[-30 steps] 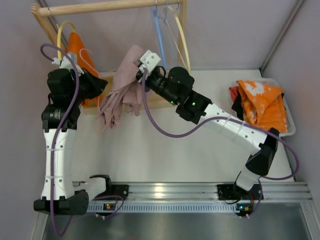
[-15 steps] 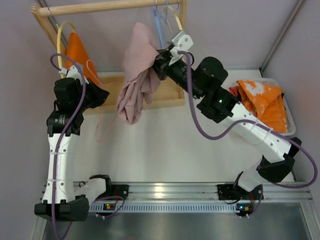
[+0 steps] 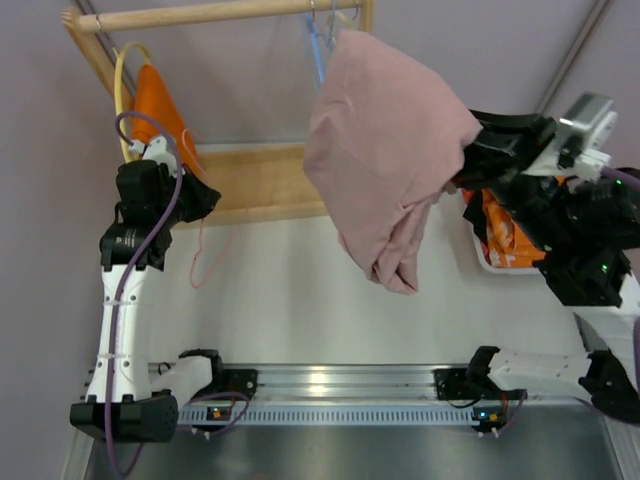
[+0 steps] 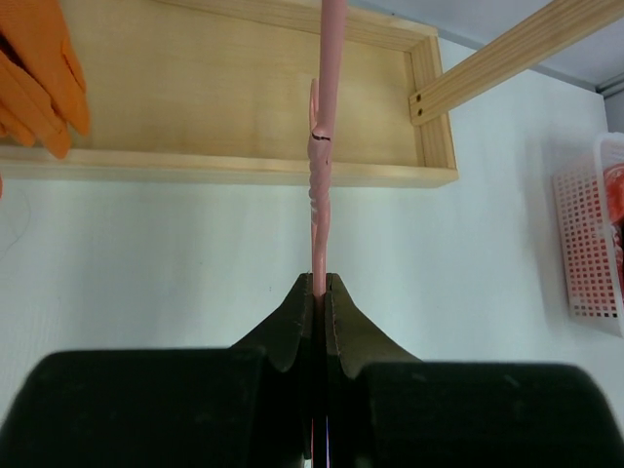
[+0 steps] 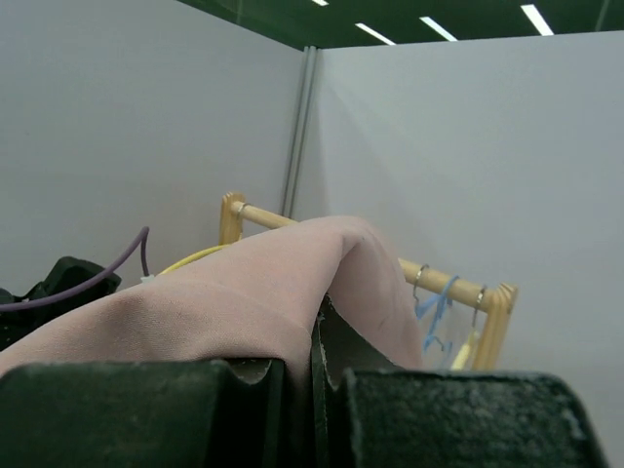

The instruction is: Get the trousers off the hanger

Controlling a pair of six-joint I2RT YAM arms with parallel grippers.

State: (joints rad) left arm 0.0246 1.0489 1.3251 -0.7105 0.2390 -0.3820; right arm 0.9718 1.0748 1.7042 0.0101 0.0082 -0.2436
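My right tool (image 5: 313, 375) pinches the plain dusty pink cloth trousers (image 3: 385, 170), which are held high above the table (image 3: 300, 310) and drape down in bunched folds. The plain bright orange cloth trousers (image 3: 155, 100) hang on the yellow hanger (image 3: 122, 75) at the left end of the wooden rail (image 3: 210, 13).

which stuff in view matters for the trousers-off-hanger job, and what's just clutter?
Job:
pink trousers, in right claw
pink hanger, in left claw
orange trousers on yellow hanger

Lying about:
white basket
orange cloth in it
blue hanger
wooden tray
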